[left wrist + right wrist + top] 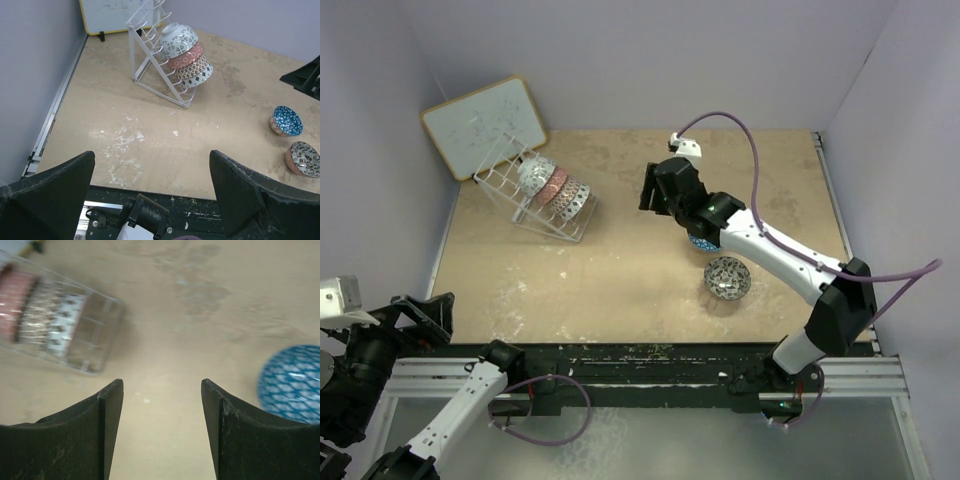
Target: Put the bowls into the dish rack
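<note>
Right hand: jaws wide apart, holding nothing | blue bowl just beside it, untouched | arm stretched forward over surface

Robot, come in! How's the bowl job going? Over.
Left gripper open, empty. Right gripper open, empty. Blue bowl and grey bowl on the table; racked bowls in the dish rack. Nothing lying between. Over.

I count four bowls in the dish rack. Two more lie right of the rack: one blue bowl, one grey bowl. One whiteboard behind the rack.
</note>
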### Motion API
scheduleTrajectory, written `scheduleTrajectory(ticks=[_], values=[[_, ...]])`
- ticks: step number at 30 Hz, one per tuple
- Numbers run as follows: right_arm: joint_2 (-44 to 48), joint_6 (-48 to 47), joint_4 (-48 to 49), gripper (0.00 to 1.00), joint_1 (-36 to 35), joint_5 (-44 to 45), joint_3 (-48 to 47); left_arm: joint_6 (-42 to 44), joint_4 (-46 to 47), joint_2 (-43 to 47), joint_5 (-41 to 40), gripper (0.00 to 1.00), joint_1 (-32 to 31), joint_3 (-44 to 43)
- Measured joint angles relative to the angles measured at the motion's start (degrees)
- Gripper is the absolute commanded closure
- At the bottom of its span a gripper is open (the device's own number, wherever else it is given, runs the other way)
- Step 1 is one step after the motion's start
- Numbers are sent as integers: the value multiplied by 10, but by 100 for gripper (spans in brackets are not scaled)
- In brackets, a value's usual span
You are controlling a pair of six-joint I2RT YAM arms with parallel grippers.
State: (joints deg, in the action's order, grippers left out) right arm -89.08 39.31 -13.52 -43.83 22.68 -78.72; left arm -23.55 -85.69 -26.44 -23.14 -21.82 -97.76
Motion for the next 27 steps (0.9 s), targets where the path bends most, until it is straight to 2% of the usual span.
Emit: scheduleTrajectory(ticks=[4,11,18,27], values=[[-15,-34,-82,34,23,51,1,0,8,0,2,1,0,7],[-62,-70,-137,35,81,75,47,0,8,0,2,1,0,13],[-121,-95,-140,39,89,71,48,0,11,0,3,1,0,20],[-151,-105,-136,47,89,61,48,0,12,0,3,1,0,29]])
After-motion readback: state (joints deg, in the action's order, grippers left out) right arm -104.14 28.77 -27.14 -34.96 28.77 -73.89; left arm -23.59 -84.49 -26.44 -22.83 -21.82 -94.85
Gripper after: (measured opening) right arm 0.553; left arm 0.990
